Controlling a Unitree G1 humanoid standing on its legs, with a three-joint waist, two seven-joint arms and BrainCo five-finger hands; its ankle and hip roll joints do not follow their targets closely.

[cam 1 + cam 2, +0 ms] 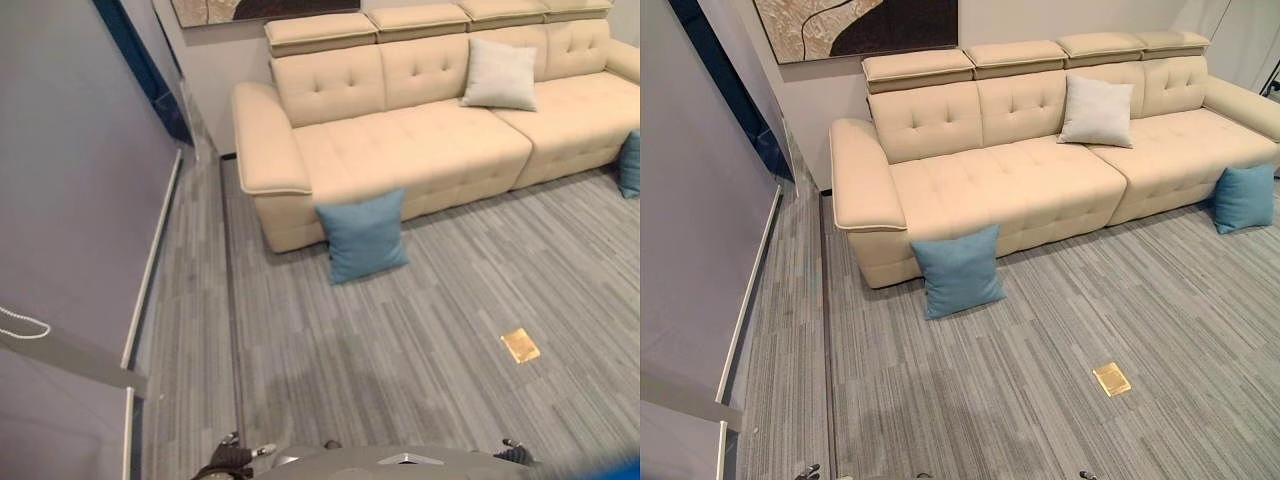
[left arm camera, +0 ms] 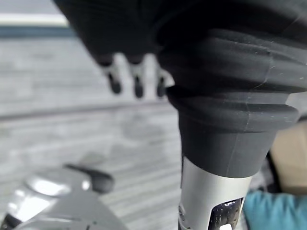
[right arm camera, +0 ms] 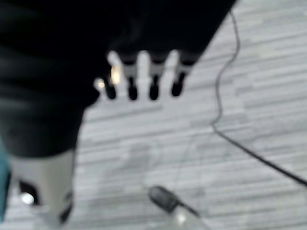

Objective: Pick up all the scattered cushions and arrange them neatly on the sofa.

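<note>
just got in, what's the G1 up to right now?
Nothing is being handled yet. A blue cushion leans against the front of the cream sofa on the carpet, and a second blue cushion sits on the floor by the sofa's right end. One pale grey cushion is already on the seat against the backrest. The left hand and right hand both hang over the carpet with relaxed fingers, holding nothing.

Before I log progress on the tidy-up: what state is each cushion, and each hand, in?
Near blue cushion: on the floor, propped against the sofa front.
Far blue cushion: on the floor, leaning on the sofa's front.
Pale cushion: on the seat, upright against the backrest.
Left hand: open, holding nothing.
Right hand: open, holding nothing.
</note>
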